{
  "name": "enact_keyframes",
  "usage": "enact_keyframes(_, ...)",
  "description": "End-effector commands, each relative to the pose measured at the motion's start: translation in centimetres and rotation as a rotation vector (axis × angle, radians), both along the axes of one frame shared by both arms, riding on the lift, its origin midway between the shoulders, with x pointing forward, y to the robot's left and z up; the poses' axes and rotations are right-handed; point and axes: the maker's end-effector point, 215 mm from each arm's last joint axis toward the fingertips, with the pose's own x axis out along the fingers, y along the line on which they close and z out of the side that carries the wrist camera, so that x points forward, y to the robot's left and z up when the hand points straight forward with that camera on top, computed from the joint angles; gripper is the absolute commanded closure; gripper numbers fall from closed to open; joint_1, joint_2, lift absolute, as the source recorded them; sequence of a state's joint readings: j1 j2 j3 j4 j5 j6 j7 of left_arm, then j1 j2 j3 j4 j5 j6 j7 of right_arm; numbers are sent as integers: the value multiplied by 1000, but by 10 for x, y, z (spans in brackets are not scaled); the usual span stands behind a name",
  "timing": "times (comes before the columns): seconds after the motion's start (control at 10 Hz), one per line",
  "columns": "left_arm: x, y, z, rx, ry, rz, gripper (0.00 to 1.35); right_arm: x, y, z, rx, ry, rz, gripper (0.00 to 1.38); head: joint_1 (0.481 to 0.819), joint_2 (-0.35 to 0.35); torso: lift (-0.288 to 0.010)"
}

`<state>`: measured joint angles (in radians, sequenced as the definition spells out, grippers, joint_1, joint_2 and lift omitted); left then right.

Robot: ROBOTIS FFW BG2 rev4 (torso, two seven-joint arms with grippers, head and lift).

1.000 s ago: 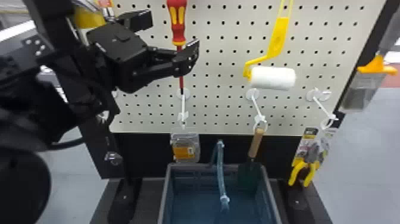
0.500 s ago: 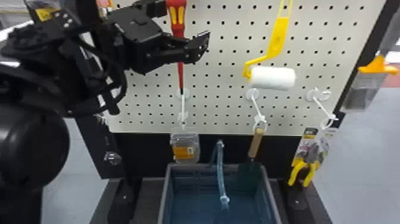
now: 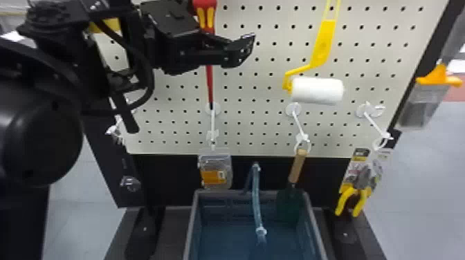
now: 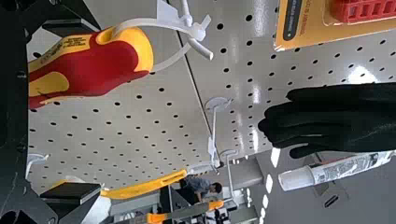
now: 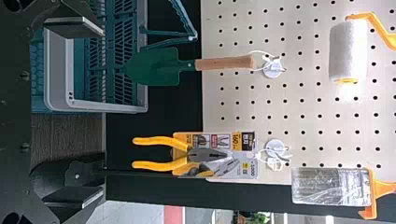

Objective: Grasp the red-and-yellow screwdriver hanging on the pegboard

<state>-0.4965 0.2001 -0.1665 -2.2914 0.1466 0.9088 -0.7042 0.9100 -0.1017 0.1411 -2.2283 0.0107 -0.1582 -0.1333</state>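
In the head view my left gripper (image 3: 245, 48) is in front of the pegboard at upper left, partly covering the red-and-yellow screwdriver (image 3: 206, 15). The screwdriver hangs upright, its handle above the gripper and its thin red shaft below. The left wrist view has the red-and-yellow handle (image 4: 100, 65) hanging from a white ring, in the span between the parted fingers of my left gripper (image 4: 95, 109), nearer one finger and not clamped. My right gripper (image 5: 100, 112) stands open, holding nothing, facing the lower pegboard in the right wrist view.
Right of the screwdriver hangs a yellow paint roller (image 3: 317, 90). Lower are a green trowel (image 3: 297, 167), yellow-handled pliers (image 3: 351, 200) and a clear package (image 3: 215, 174), above a grey bin (image 3: 315, 230). A black glove (image 4: 331, 119) and white tube (image 4: 336, 172) hang near the left gripper.
Across the head view my left gripper has moved right and slightly up, passing in front of the screwdriver. The screwdriver hangs nearly where it was.
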Motion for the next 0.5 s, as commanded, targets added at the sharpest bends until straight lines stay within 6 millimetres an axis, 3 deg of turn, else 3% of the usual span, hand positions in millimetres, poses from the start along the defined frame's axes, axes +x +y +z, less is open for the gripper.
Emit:
enact_keyframes(0.0,-1,-1,0,6,13,-8,186,1,0,2,0,-5,1,111,549,0,-100)
enact_keyframes(0.1,-1,-1,1,16,13,-11,283,2,0,3,-2,-7,1,111,549,0,-100)
enact_keyframes(0.3,-3,-1,4,21,10,-15,641,2,0,2,-4,-7,3,111,549,0,-100)
enact_keyframes(0.4,-3,-2,1,23,21,-16,683,2,0,2,-4,-7,3,111,549,0,-100)
